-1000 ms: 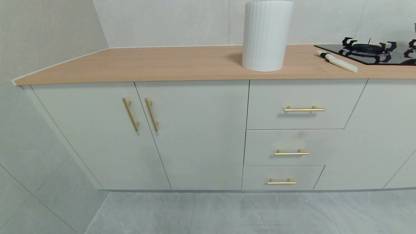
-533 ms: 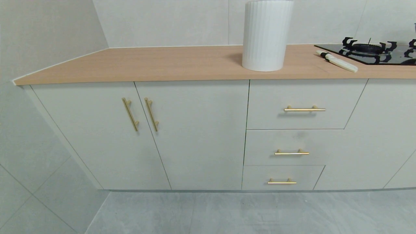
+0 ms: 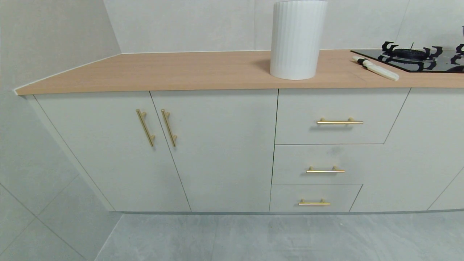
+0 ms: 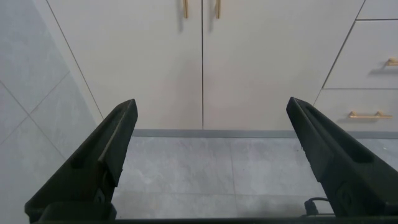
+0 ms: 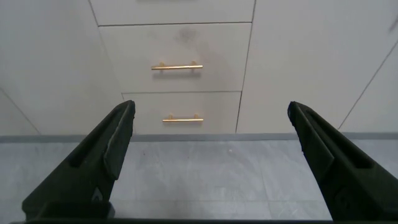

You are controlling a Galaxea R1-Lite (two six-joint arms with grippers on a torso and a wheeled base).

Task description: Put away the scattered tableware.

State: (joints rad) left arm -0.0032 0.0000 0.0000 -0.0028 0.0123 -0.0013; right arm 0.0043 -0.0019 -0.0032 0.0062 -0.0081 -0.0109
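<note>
1. wood countertop [image 3: 181, 70], head view: knife [image 3: 377, 69] lies flat at upper right, by the hob [image 3: 417, 58] edge; white ribbed canister [image 3: 295, 40] upright at top centre.
2. left wrist view: left gripper [image 4: 211, 107] jaws wide apart, empty, facing the cabinet doors [image 4: 261, 62].
3. right wrist view: right gripper [image 5: 211, 109] jaws wide apart, empty, facing the drawers [image 5: 177, 53].

No text is legible on the knife [image 3: 377, 69], holder [image 3: 295, 40] or cabinets [image 3: 217, 145].
</note>
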